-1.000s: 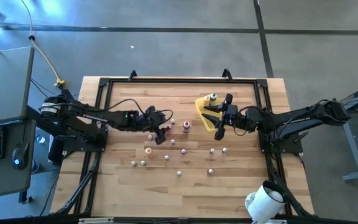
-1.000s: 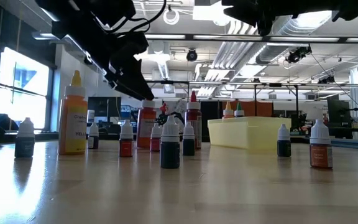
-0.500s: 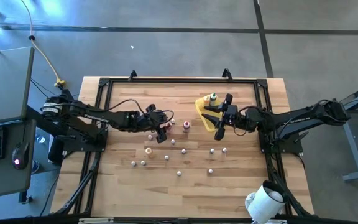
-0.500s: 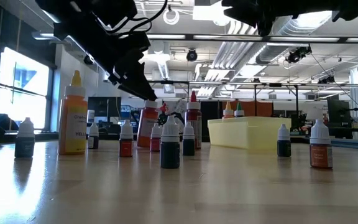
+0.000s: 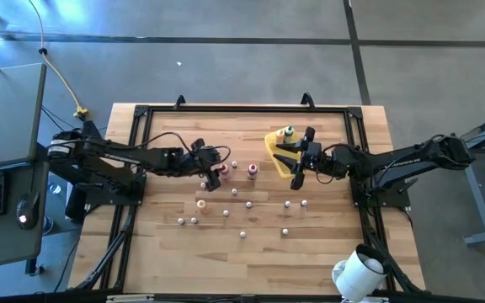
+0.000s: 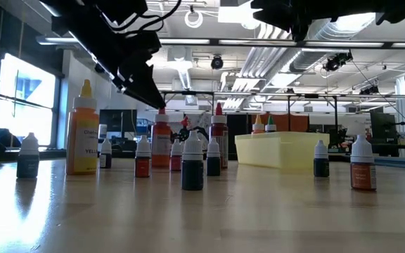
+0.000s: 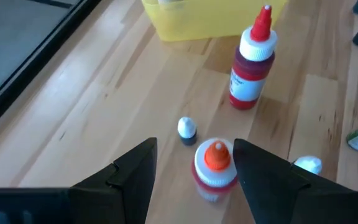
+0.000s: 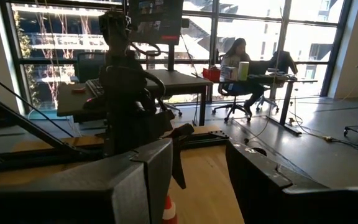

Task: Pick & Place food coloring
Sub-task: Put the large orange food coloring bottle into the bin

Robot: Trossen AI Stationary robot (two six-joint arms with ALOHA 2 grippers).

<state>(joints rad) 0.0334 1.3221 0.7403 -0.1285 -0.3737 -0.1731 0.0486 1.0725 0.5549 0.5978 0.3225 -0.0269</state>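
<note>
Several tiny food coloring bottles point(image 5: 242, 234) stand scattered on the wooden table. An orange-capped bottle point(image 7: 216, 163) stands upright on its base just ahead of my left gripper point(image 7: 196, 152), which hovers above it, open and touching nothing; the low view shows this bottle point(image 6: 162, 144) clear below the gripper. A taller red-capped bottle point(image 7: 253, 59) stands beyond it. The yellow tray point(image 5: 278, 147) sits at the far middle, with a green-capped bottle point(image 5: 290, 131) in it. My right gripper point(image 5: 295, 164) waits over the tray's near end, level and open point(image 8: 197, 149).
A tall yellow bottle point(image 6: 84, 130) stands at the left of the low view. A black frame point(image 5: 242, 109) borders the work area. A white roll point(image 5: 356, 271) lies at the near right corner. People sit at desks point(image 8: 238, 59) beyond the table.
My left gripper has risen a little and drawn back toward the table's left edge, staying open. The orange-capped bottle, which it partly covered in the low view, now shows whole and stands slightly left of where it was.
</note>
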